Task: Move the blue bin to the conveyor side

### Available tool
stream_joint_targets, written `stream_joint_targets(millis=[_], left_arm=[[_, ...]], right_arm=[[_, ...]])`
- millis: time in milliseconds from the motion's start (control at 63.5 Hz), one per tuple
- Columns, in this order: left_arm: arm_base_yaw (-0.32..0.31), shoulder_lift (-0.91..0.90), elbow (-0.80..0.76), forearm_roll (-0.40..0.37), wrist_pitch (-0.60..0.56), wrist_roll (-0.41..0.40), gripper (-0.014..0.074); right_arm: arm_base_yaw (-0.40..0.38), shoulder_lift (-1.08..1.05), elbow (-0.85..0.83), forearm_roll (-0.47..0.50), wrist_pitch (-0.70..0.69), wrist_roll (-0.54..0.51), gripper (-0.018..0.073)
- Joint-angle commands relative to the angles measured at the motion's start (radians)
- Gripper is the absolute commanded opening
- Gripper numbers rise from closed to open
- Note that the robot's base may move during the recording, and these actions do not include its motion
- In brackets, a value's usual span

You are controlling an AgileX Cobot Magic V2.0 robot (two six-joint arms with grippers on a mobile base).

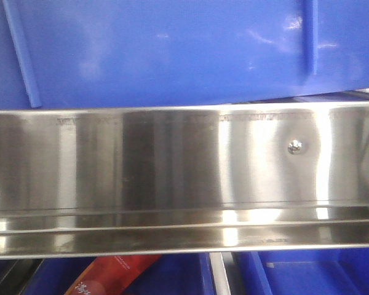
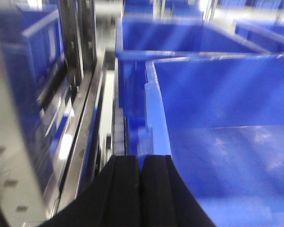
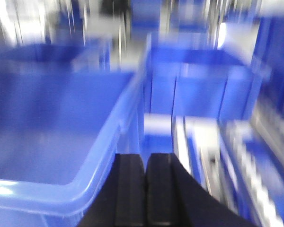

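The blue bin [image 1: 172, 49] fills the top of the front view, a glossy wall with thin raised ribs just above the steel rail. In the left wrist view its inside [image 2: 227, 142] is on the right, and my left gripper [image 2: 142, 158] is shut, with its tips at the bin's left rim. In the blurred right wrist view the bin [image 3: 52, 118] is on the left, and my right gripper [image 3: 145, 156] is shut beside its right rim near the front corner. The black conveyor belt is out of view.
A brushed-steel rail [image 1: 172, 160] with a screw [image 1: 294, 147] crosses the front view. Below it are smaller blue bins [image 1: 307, 276], one with a red packet [image 1: 111, 276]. More blue bins stand behind [image 2: 180, 33] [image 3: 203, 90]. A metal rack frame [image 2: 19, 142] runs along the left.
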Motion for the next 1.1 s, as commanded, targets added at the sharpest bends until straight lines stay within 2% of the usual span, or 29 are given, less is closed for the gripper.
stream_joint_targets(millis=[0, 252, 362, 519, 693, 818, 976, 1086], left_arm=[[-0.006, 0.077, -0.064, -0.001, -0.006, 0.001, -0.0020], [-0.006, 0.182, -0.090, -0.004, -0.121, 0.001, -0.0020], [-0.006, 0.232, -0.116, -0.010, -0.103, -0.001, -0.0020], [-0.006, 0.324, -0.206, -0.031, -0.026, -0.001, -0.0020], [-0.006, 0.374, -0.259, -0.034, -0.005, -0.001, -0.0020], [-0.006, 0.378, -0.259, -0.034, -0.005, -0.001, -0.0020], [-0.006, 0.378, -0.259, -0.034, -0.005, -0.001, -0.0020], [-0.006, 0.382, -0.259, -0.034, -0.001, -0.001, -0.0020]], right_arm=[[0.003, 0.093, -0.102, -0.005, 0.053, -0.007, -0.0088], [0.003, 0.186, -0.202, -0.005, 0.015, -0.007, -0.0088], [0.003, 0.210, -0.204, -0.005, -0.036, -0.007, -0.0088], [0.003, 0.321, -0.278, -0.005, 0.074, -0.002, -0.0079], [0.003, 0.464, -0.363, -0.087, 0.176, 0.115, -0.0079], [0.004, 0.541, -0.405, -0.093, 0.203, 0.154, -0.0079], [0.060, 0.630, -0.472, -0.101, 0.211, 0.154, -0.0079], [0.116, 0.691, -0.532, -0.157, 0.219, 0.154, -0.0079]])
